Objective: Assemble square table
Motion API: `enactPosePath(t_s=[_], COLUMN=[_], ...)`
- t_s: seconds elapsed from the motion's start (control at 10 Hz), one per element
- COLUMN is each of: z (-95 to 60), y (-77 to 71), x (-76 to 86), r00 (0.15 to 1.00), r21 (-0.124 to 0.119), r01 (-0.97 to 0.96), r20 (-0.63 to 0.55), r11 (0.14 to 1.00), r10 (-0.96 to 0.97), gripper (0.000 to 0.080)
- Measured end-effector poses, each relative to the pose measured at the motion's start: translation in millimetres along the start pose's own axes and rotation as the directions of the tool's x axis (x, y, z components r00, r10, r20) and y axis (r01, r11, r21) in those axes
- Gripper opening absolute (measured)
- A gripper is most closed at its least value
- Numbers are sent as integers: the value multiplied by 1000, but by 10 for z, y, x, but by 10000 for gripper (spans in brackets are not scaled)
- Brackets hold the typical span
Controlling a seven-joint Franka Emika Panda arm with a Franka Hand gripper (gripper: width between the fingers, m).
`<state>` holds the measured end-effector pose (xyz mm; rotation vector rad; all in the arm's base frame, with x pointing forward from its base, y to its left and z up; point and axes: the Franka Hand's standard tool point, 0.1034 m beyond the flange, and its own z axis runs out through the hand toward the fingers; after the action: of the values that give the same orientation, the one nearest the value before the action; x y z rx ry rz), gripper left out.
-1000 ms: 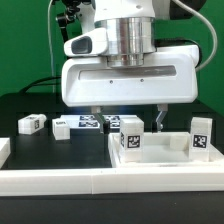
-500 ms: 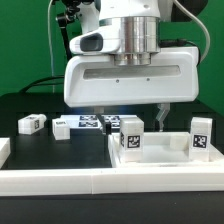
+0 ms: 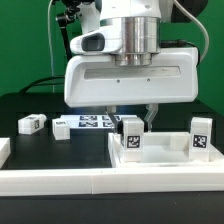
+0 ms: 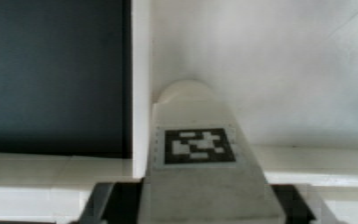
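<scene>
The square table's white slab (image 3: 165, 158) lies flat behind the front rail. A white leg with a black-and-white tag (image 3: 131, 140) stands upright on the slab's near corner at the exterior view's left. My gripper (image 3: 131, 118) is down over it, its fingers against the leg's two sides. In the wrist view the leg (image 4: 197, 150) fills the gap between the dark fingers (image 4: 119, 205), with the slab (image 4: 300, 80) beneath. A second leg (image 3: 201, 137) stands at the slab's right. Two more legs (image 3: 31, 124) (image 3: 62, 128) lie on the black table at the left.
The marker board (image 3: 92, 123) lies flat behind the slab, beside the loose legs. A long white rail wall (image 3: 100, 185) runs along the front, with a short piece (image 3: 4, 150) at the exterior view's left. Green backdrop behind.
The fingers have come together from wide open onto the sides of the standing leg. The hand has stayed low over it.
</scene>
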<state>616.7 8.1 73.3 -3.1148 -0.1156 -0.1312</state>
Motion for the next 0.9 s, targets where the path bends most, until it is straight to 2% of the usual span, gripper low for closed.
enactPosePath(t_s=[0.1, 0.3, 0.4, 0.5, 0.9], z=[0, 0, 6, 5, 11], y=[0, 7, 25, 27, 10], x=[0, 4, -2, -4, -22], r00=[1000, 973, 899, 812, 445], r21=[0, 9, 24, 22, 18], r01=[-1, -230, -438, -584, -895], r20=[0, -7, -7, -5, 17], r11=[1000, 973, 899, 811, 445], r10=[1, 230, 438, 584, 895], gripper=[288, 288, 288, 289, 290])
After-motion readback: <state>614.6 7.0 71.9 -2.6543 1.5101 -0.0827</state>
